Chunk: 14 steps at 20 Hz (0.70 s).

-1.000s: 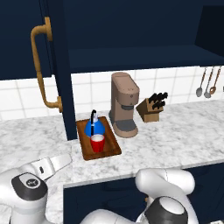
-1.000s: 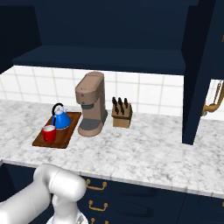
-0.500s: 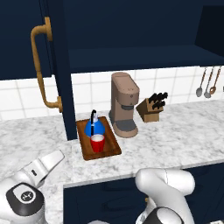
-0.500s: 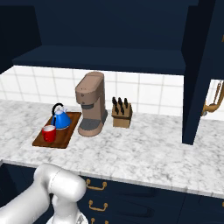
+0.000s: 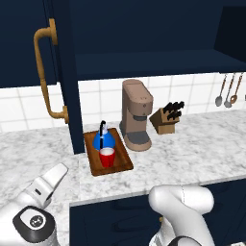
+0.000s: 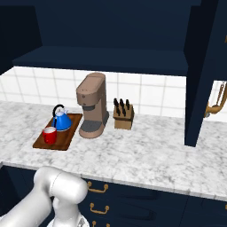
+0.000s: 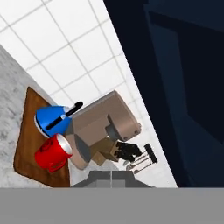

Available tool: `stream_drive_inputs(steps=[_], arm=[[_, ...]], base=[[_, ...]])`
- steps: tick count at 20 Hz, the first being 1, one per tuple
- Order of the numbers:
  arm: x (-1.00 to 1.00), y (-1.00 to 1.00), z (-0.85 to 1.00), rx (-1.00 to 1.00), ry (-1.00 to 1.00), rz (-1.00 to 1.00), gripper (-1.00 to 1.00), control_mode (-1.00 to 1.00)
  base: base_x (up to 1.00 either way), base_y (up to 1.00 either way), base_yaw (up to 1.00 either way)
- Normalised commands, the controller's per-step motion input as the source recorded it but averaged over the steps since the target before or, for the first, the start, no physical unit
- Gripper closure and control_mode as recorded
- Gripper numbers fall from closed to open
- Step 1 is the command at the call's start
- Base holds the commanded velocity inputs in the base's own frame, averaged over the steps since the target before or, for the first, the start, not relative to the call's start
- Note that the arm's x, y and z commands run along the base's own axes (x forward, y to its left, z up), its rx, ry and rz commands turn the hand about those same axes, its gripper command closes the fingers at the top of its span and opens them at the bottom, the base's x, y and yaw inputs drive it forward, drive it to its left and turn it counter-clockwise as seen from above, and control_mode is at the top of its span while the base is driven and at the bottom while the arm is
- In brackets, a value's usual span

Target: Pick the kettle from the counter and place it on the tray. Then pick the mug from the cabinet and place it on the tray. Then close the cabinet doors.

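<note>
Down and a little rightward goes the white arm in the left base view compared with a second ago, while kettle, mug and tray sit exactly where they were. Starting at the far left, the left cabinet door swings out open over the counter, its long curved brass handle facing us. Just right of that door, on the marble, lies the tray, and it carries both pieces: the blue kettle at the far end, the red mug right in front of it at the near end, the two close enough that I cannot tell whether they touch. Next along, just beside the tray, stands the tan coffee machine, then the knife block with its black handles against the tiled wall, then utensils hanging at the far right. Above it all the cabinet stands open, and at the right edge the other cabinet door hangs out too. In the hand view the gripper shows its finger tips pressed together, clenched on nothing, looking across at tray, mug and kettle.
</note>
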Motion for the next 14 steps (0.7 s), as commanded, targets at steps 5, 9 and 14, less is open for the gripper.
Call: stream_drive_inputs(steps=[5,9,14], arm=[[0.07,0.15,0.09,-0.05,-0.01,0.05,1.0,-1.0],[0.03,0.28,0.09,-0.16,0.0,0.01,1.0,-1.0],[0.15,0.25,0.15,-0.15,0.0,0.0,1.0,-1.0]], base=[[0.0,0.0,0.0],[0.0,0.0,0.0],[0.0,0.0,0.0]])
